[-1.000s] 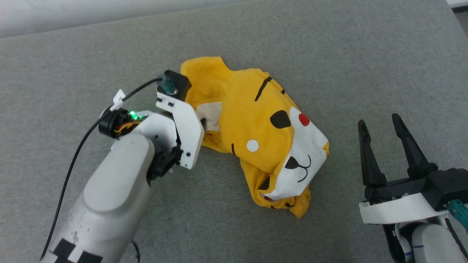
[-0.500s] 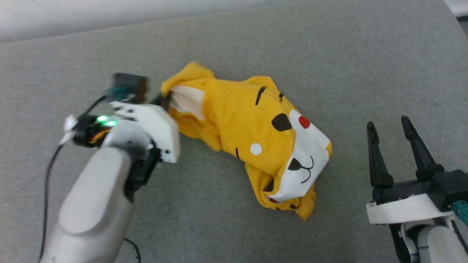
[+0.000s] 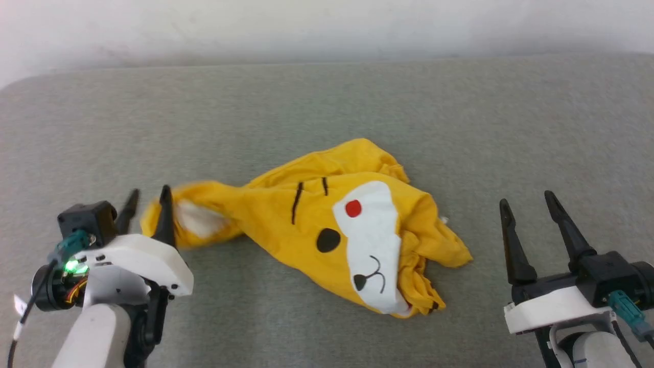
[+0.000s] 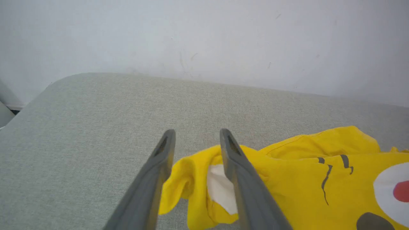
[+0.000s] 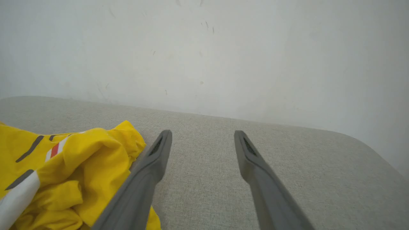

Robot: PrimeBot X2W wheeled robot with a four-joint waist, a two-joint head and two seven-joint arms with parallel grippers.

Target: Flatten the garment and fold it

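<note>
Both sets of jaws stand open; the yellow T-shirt [image 3: 306, 230] lies lengthwise left to right, its sleeve end [image 3: 214, 204] beside the left jaws.

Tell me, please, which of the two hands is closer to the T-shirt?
The left hand: it sits right at the stretched-out end of the T-shirt, while the right hand has bare table between it and the cloth.
</note>
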